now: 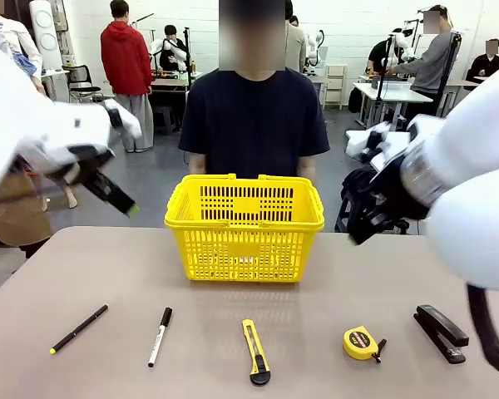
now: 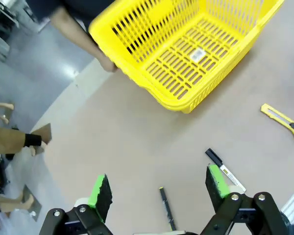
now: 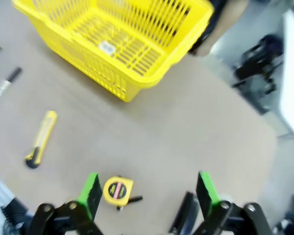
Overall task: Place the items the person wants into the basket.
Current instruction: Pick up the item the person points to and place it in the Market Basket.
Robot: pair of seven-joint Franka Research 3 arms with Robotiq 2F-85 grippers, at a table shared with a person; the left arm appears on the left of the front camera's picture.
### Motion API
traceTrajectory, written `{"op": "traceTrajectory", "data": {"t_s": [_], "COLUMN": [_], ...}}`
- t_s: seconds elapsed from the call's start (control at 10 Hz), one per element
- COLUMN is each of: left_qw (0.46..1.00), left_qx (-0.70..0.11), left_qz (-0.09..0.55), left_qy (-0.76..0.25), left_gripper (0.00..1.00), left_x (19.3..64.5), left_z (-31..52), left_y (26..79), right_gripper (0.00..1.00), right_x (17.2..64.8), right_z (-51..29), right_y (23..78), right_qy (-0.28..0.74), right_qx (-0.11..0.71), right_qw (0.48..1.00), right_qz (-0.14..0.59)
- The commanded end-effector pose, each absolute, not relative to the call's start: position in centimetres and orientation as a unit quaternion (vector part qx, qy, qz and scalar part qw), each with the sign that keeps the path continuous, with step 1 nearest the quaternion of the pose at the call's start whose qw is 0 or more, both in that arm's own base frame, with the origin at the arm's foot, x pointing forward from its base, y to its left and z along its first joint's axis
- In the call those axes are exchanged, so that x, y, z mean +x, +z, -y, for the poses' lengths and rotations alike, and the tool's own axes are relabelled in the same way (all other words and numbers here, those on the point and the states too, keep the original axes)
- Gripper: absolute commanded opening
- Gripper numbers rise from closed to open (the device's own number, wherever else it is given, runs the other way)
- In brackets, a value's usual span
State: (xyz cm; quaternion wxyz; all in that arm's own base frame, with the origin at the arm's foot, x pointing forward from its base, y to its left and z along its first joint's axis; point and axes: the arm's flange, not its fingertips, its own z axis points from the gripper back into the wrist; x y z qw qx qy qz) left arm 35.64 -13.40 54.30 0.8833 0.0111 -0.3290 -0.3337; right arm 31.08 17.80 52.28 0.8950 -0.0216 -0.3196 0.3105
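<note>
Front view: the marker [image 1: 160, 336], knife [image 1: 254, 351] and tape measure [image 1: 360, 342] lie in a row on the bench [image 1: 108, 266], on the near side of the basket [image 1: 245, 249]. The marker is nearest the wide-open left pincer [image 2: 158, 183]. The tape measure is nearest the wide-open right pincer [image 3: 147, 188].

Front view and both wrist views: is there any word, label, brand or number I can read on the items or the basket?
No text is legible.
white sticker on the floor of the yellow basket: print too small and blurred to read.
red round label on the yellow tape measure: blurred, unreadable.
dark print on the white marker barrel: too small to read.
utility knife: no text visible.
</note>
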Motion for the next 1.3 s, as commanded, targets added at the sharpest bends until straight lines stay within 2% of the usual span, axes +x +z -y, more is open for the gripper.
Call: {"op": "traceTrajectory", "data": {"t_s": [0.0,0.3,0.4,0.9,1.0,1.2], "left_qw": [0.873,0.871,0.868,0.869,0.858,0.831], "left_qx": [0.029,0.04,0.025,0.026,-0.13,-0.254], "left_qz": [0.34,0.353,0.356,0.356,0.274,0.247], "left_qy": [-0.349,-0.34,-0.344,-0.344,-0.415,-0.429], "left_gripper": [1.0,1.0,1.0,1.0,1.0,1.0], "left_x": [35.1,33.9,33.6,33.7,35.6,38.4], "left_z": [13.0,12.6,12.7,12.6,9.0,1.7], "left_y": [59.2,62.7,62.9,63.1,63.8,64.7], "right_gripper": [1.0,1.0,1.0,1.0,1.0,1.0], "right_x": [26.3,22.6,23.4,23.0,24.0,25.1], "right_z": [-18.0,-18.7,-17.7,-17.8,-13.9,-5.6], "right_y": [58.1,62.8,61.5,61.8,63.0,64.5], "right_qy": [0.291,0.264,0.29,0.285,0.313,0.334], "right_qx": [-0.055,-0.075,-0.051,-0.055,0.038,0.172], "right_qw": [0.892,0.878,0.882,0.885,0.902,0.894], "right_qz": [0.341,0.391,0.368,0.365,0.296,0.242]}}
